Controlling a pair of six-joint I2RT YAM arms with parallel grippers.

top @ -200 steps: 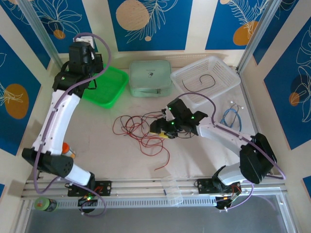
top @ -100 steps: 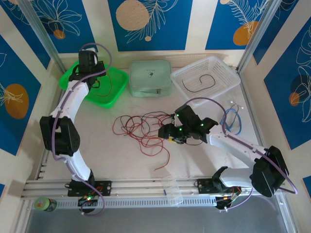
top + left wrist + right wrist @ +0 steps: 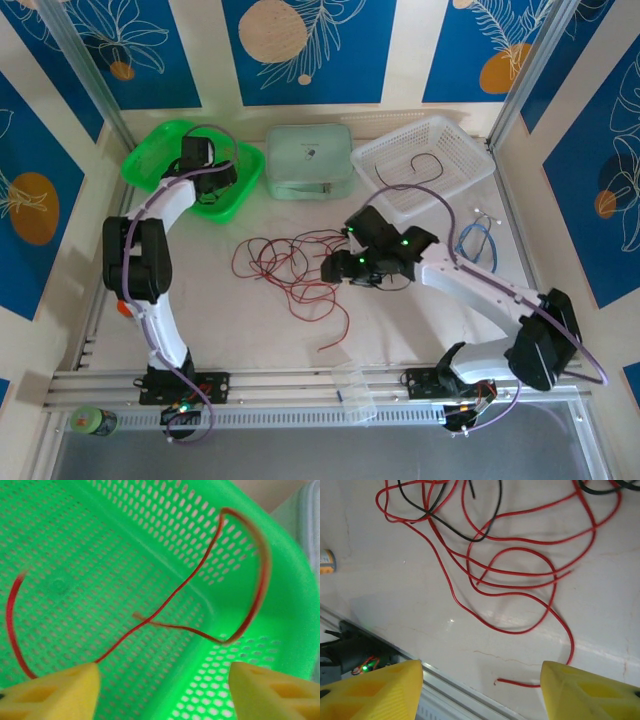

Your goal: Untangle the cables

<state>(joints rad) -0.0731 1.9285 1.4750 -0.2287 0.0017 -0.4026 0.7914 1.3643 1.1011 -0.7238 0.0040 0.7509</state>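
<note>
Cables (image 3: 285, 262): tangled on surface (image 3: 250, 335). Left gripper (image 3: 162, 687): spread, empty, over green basket (image 3: 150, 150), 10 o'clock. Right gripper (image 3: 482, 685): spread, empty.

Cables (image 3: 290, 268) lie tangled mid-frame on the desk (image 3: 230, 330); the left basket (image 3: 138, 160), upper left, holds one strand (image 3: 190, 577) (the right basket (image 3: 470, 140), upper right, another), a case (image 3: 310, 160) between them.

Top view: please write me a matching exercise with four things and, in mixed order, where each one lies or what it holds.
Things:
1. green basket
2. white basket
3. tangle
4. blue cable

Place or content:
a. middle of the table
b. holds a black wire
c. right side of the table
d. holds a red wire

Pairs: 1-d, 2-b, 3-a, 4-c.
</note>
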